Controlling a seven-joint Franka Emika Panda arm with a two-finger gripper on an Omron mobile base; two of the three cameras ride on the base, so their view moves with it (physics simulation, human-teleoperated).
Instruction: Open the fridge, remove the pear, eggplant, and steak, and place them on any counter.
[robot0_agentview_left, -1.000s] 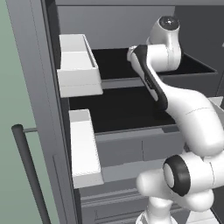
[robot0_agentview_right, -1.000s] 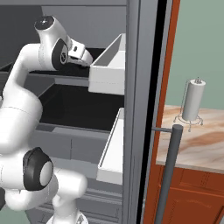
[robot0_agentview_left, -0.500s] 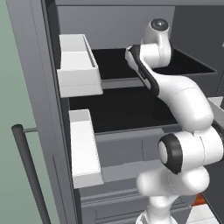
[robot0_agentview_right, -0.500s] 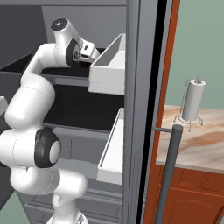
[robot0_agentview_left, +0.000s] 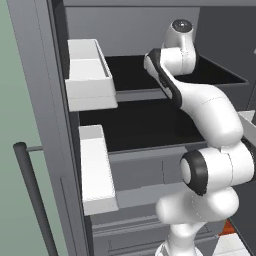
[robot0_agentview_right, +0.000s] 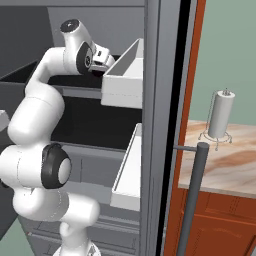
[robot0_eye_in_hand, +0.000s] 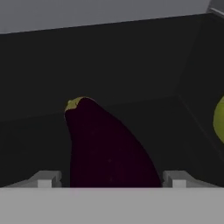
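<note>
gripper (robot0_eye_in_hand: 109, 180) jaws stood wide, straddling the eggplant (robot0_eye_in_hand: 107, 148), not yet clamped. risk: glossy skin could squirt out; pear (robot0_eye_in_hand: 219, 119) sat right.

- Wall (robot0_agentview_right: 227, 45): flat pale green, evenly lit, also at left edge of left base view.
- Paper-towel holder (robot0_agentview_right: 220, 116): upright white roll on wire stand.
- Floor (robot0_agentview_left: 235, 245): light tiles, small orange patch adjoining.

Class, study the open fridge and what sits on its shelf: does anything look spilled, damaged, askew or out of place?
Nothing stands out. The fridge is open, its door bins level. On the dark shelf, the eggplant lies intact between the fingertips of the hand, with the pear at the right edge. No spills or damage.
</note>
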